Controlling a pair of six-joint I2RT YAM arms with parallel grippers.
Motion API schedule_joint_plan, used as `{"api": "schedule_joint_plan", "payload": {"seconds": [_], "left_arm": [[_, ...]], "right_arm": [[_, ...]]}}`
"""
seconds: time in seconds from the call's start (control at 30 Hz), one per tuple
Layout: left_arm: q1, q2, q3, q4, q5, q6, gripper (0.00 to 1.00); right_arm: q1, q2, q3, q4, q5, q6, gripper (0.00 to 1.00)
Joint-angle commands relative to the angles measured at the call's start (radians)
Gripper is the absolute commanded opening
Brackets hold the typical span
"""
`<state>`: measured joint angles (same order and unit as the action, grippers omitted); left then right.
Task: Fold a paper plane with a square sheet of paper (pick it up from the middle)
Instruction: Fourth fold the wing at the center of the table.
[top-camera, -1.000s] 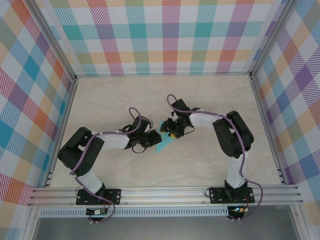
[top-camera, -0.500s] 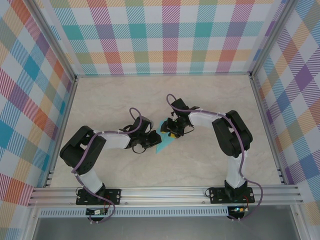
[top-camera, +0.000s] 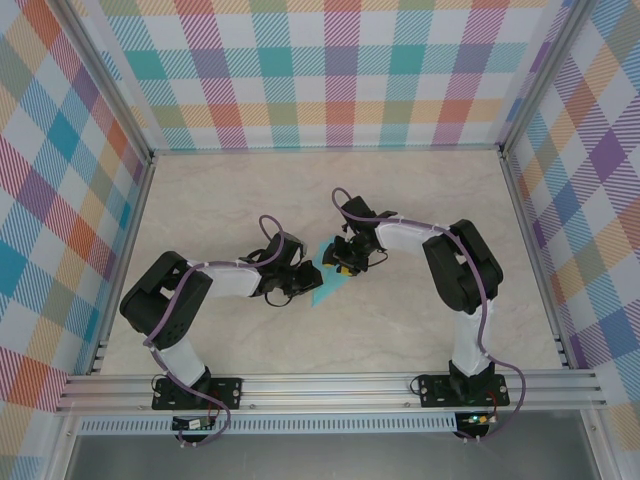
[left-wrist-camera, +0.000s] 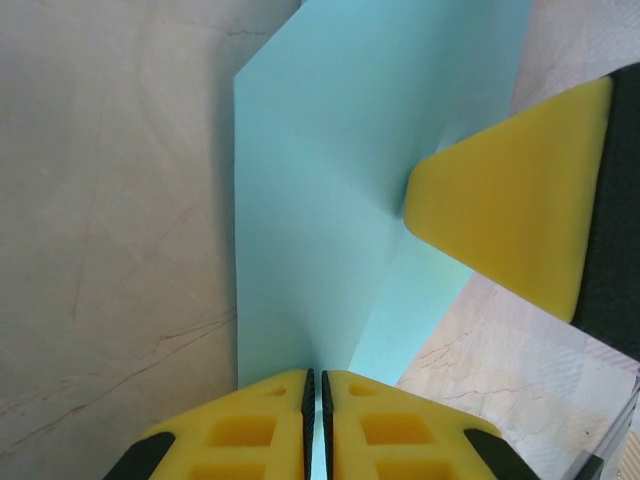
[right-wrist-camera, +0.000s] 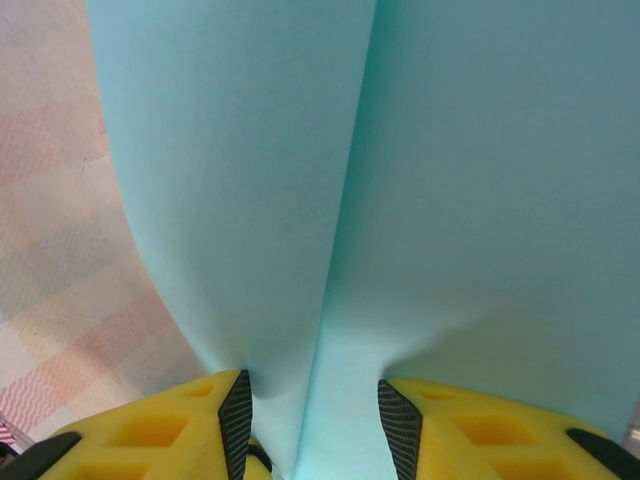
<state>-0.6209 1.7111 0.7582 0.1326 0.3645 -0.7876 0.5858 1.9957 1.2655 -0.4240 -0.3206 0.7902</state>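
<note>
Creases marked the square sheet of paper (left-wrist-camera: 320, 150); the left fingers (left-wrist-camera: 250, 430) stood nearly shut over it, the right fingers (right-wrist-camera: 160, 430) stood apart astride a fold.

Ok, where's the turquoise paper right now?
In the top view, the paper sits mid-table between the left gripper, nearly shut over it, and the right gripper.

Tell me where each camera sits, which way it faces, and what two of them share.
Top external: fixed above and behind the arms, looking down at the table; both arms, left gripper and right gripper meeting at the turquoise paper.
Left wrist: on the left arm, looking along its nearly shut fingers at the paper beneath them; a finger of the right gripper shows too.
Right wrist: on the right arm, looking along its parted fingers astride the paper's fold.
Shared: both wrist views show the same paper.
</note>
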Motion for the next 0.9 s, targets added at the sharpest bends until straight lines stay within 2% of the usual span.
{"api": "schedule_joint_plan", "payload": {"seconds": [0.0, 0.37, 0.87], "left_arm": [[-0.007, 0.004, 0.025, -0.021, -0.018, 0.028, 0.13], [-0.005, -0.008, 0.027, -0.025, -0.025, 0.030, 0.13], [-0.006, 0.008, 0.037, -0.040, -0.038, 0.039, 0.13]], "right_arm": [[-0.001, 0.119, -0.060, -0.125, 0.195, 0.007, 0.42], [0.000, 0.122, -0.064, -0.139, 0.230, 0.033, 0.36], [0.002, 0.135, -0.058, -0.163, 0.254, 0.049, 0.33]]}}
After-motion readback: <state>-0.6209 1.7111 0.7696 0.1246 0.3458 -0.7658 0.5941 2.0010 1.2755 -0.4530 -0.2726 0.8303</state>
